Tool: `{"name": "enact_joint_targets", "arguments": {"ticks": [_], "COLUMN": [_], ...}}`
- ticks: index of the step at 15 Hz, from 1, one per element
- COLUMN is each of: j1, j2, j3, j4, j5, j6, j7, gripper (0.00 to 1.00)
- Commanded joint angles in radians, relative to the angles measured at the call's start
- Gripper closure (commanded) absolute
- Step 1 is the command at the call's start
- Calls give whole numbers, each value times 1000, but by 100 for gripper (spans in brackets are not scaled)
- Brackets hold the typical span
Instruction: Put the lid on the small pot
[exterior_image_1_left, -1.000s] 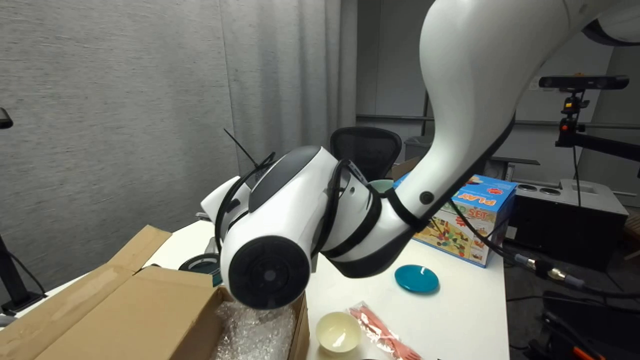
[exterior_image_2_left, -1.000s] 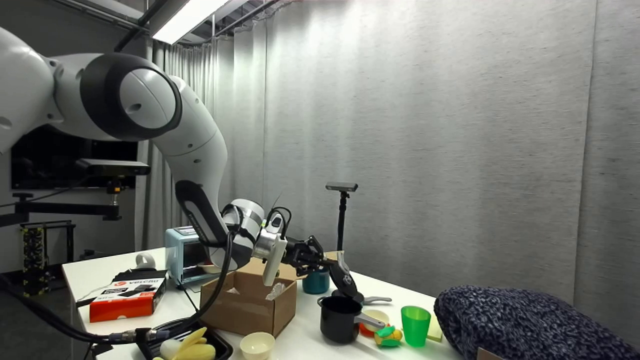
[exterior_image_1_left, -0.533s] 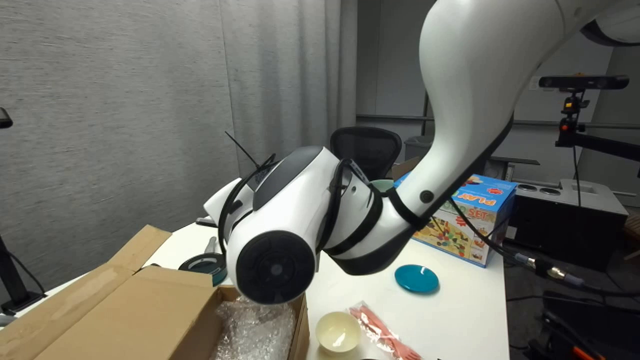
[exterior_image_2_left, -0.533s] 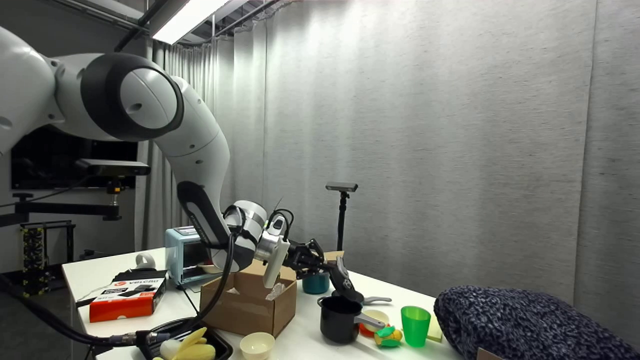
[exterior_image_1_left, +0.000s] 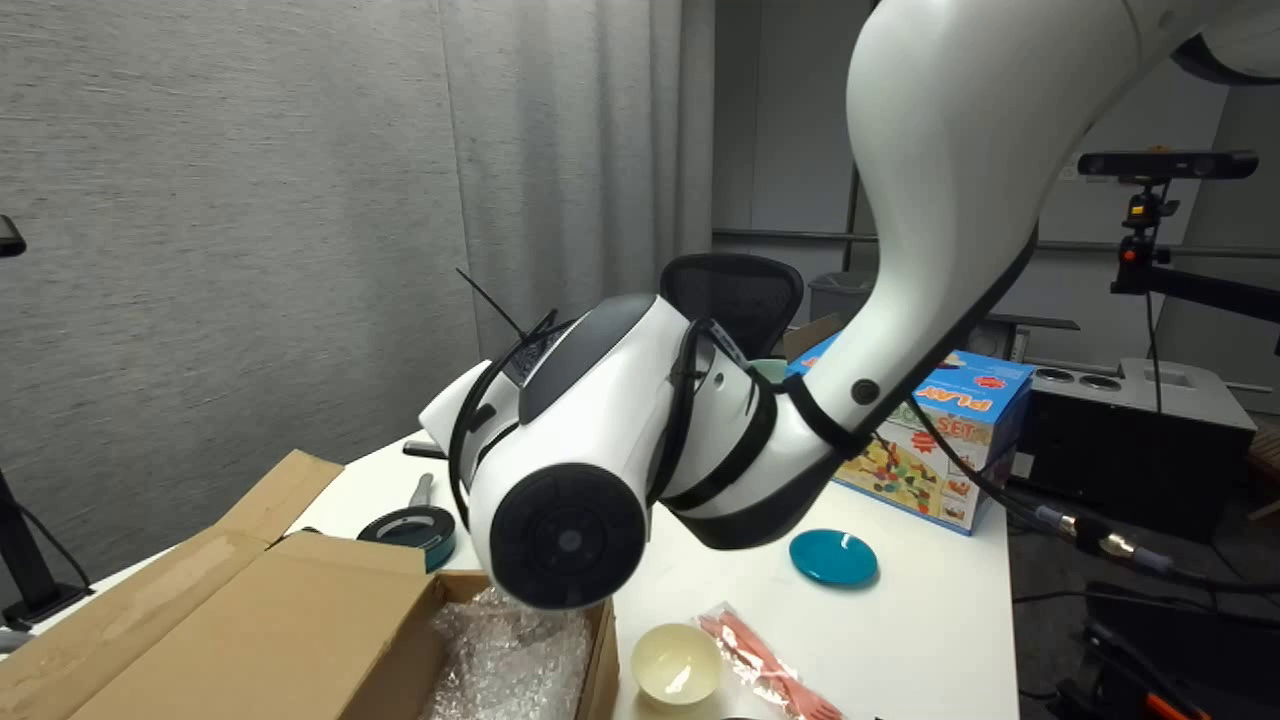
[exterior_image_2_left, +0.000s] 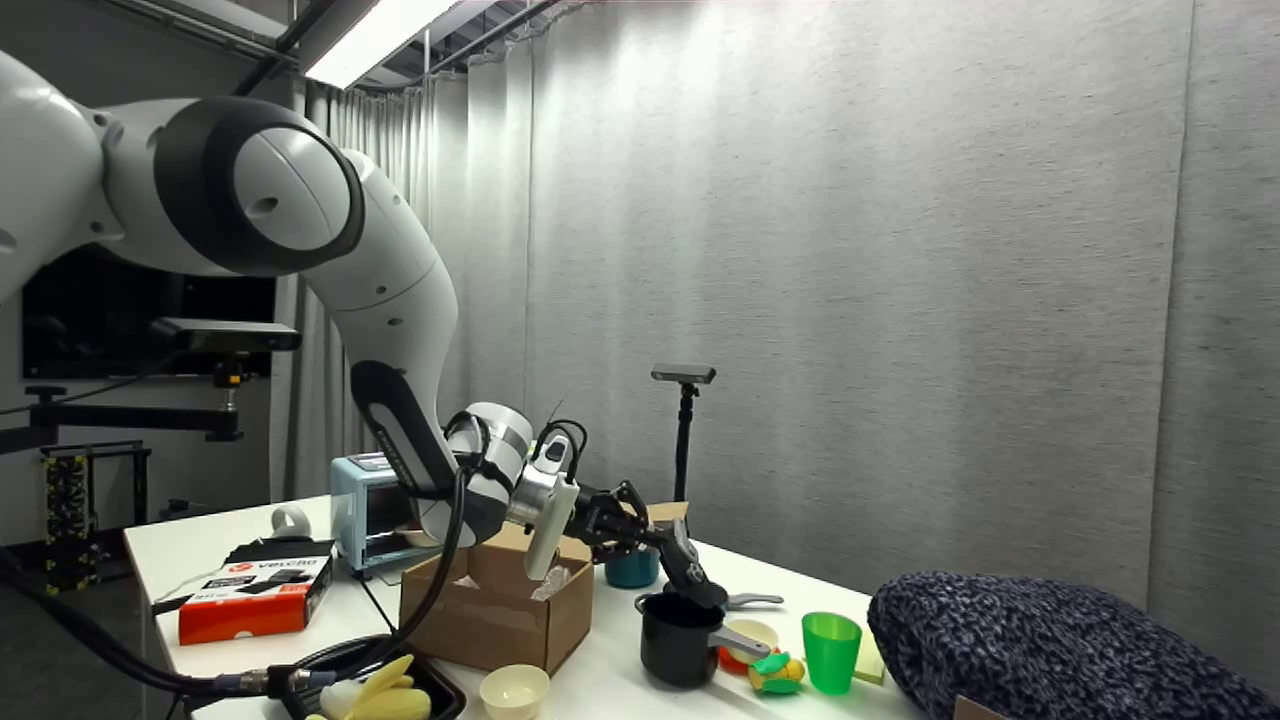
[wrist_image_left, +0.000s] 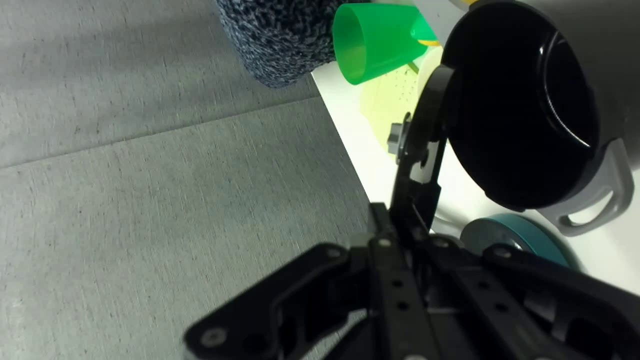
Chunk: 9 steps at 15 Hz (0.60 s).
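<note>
The small pot (exterior_image_2_left: 678, 642), black with grey handles, stands upright on the white table. Its dark open mouth shows in the wrist view (wrist_image_left: 520, 105). I do not see it in the exterior view that looks over the open carton. My gripper (exterior_image_2_left: 650, 537) is shut on the edge of the black lid (exterior_image_2_left: 690, 568) and holds it steeply tilted at the pot's far rim. In the wrist view the gripper (wrist_image_left: 400, 220) holds the lid (wrist_image_left: 425, 140) almost edge-on, its knob facing away from the pot. The lid's free edge overlaps the rim; I cannot tell whether they touch.
A teal pan (exterior_image_2_left: 632, 568) with a dark top stands behind the pot. A green cup (exterior_image_2_left: 831, 652), toy food (exterior_image_2_left: 777, 673) and dark fabric (exterior_image_2_left: 1040, 650) lie beside it. An open carton (exterior_image_2_left: 500, 610) and a cream bowl (exterior_image_2_left: 515, 692) are on the other side.
The arm has shifted slightly. The lid has come down a little toward the pot's rim and stays tilted in the gripper. The pot has not moved.
</note>
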Motion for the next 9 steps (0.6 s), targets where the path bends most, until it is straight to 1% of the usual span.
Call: {"name": "enact_joint_targets", "arguments": {"ticks": [1, 6, 9], "j1": [-20, -19, -20], "j2": [-64, -94, -113], "j3": [8, 15, 12], "j4": [-59, -117, -150], "j5": [-23, -2, -18], "j6": [10, 1, -13], "j7": [-22, -101, -84], "gripper": [98, 98, 98]}}
